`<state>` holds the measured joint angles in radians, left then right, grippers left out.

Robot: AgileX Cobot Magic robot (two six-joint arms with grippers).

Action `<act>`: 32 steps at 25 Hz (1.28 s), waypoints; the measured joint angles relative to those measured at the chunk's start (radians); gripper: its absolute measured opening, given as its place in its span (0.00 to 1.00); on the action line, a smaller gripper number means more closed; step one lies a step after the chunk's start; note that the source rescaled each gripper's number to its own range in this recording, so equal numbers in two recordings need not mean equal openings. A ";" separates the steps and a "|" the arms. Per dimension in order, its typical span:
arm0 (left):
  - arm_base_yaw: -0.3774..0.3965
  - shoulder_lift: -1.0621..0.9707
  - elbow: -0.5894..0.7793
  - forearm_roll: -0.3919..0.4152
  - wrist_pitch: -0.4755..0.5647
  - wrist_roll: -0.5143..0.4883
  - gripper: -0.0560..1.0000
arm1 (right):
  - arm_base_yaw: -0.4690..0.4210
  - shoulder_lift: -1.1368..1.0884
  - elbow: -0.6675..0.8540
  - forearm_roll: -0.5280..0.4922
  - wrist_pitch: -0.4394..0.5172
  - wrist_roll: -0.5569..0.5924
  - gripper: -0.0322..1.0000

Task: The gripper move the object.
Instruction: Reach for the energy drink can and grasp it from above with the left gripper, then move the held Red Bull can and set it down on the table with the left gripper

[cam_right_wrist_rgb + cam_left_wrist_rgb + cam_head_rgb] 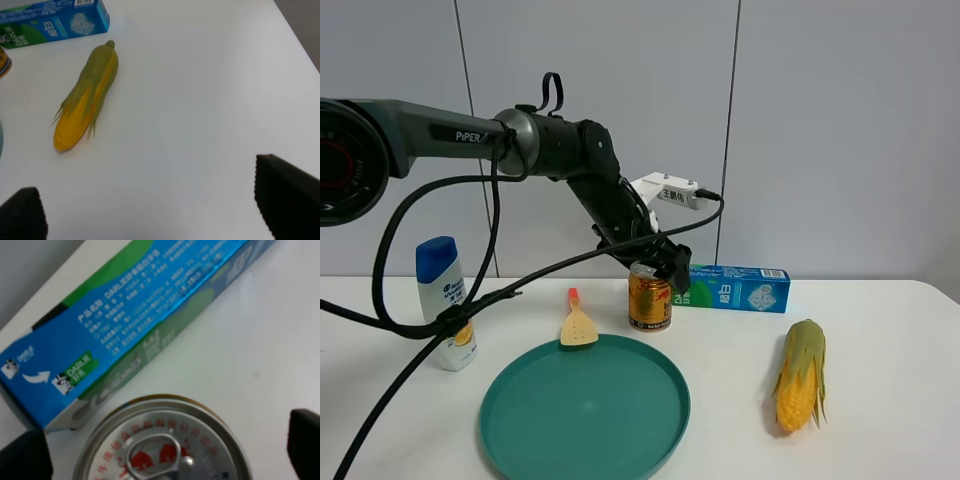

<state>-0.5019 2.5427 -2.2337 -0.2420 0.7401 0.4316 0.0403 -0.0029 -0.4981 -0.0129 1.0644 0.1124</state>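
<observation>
White table [880, 330]: can [649, 298], plate [585, 410], corn [801, 375], box [738, 288], bottle [442, 290]

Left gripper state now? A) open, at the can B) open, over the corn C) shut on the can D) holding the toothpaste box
A: the left gripper has its jaws wide apart, with the top of the gold can between them, untouched.

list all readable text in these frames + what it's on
"PIPER": white lettering on the left arm.
"DARLIE": green patch on the toothpaste box.
Box's fine print: too blurred to read.
Red characters on the can top: blurred, unreadable.
Shampoo bottle label: too small to read.
</observation>
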 joint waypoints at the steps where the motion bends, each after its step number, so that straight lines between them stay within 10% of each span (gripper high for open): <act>1: 0.000 0.006 0.000 0.000 -0.003 0.000 1.00 | 0.000 0.000 0.000 0.000 0.000 0.000 1.00; 15: 0.000 0.051 0.000 -0.013 -0.019 0.002 0.96 | 0.000 0.000 0.000 0.000 0.000 0.000 1.00; 18: 0.000 0.051 0.000 -0.014 -0.022 0.002 0.73 | 0.000 0.000 0.000 0.000 0.000 0.000 1.00; 23: 0.003 0.056 0.000 -0.013 -0.026 0.014 0.05 | 0.000 0.000 0.000 0.000 0.000 0.000 1.00; 32: 0.002 0.033 0.000 0.004 0.036 0.025 0.06 | 0.000 0.000 0.000 0.000 0.000 0.000 1.00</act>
<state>-0.4999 2.5760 -2.2333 -0.2383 0.7758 0.4569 0.0403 -0.0029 -0.4981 -0.0129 1.0644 0.1124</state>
